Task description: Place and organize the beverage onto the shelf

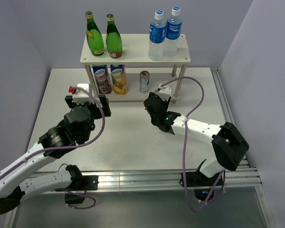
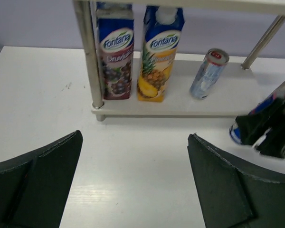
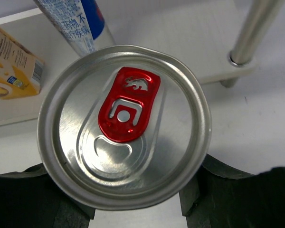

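The right gripper [image 1: 157, 108] is clamping a red-tabbed can [image 3: 80, 118], a bull on its tab, before the shelf [image 1: 135, 53] standing at the table's [image 1: 133, 140] far edge, with Fontana cartons [image 2: 115, 52] on its lower board. The left gripper [image 2: 133, 183] is gaping wide.

The shelf [image 1: 133, 57], two pale boards on thin silver posts, stands at the back of the bench. Its top board carries two green glass bottles [image 1: 94, 34] on the left and two blue-capped water bottles [image 1: 156, 35] on the right, all upright. Below stand a grape juice carton [image 2: 115, 52], a pineapple juice carton [image 2: 157, 54] beside it, and a slim can [image 2: 208, 73]. A second can [image 3: 123, 126], silver-topped with a red tab, is held tipped over in the right hand [image 1: 153, 105], just before the lower board.
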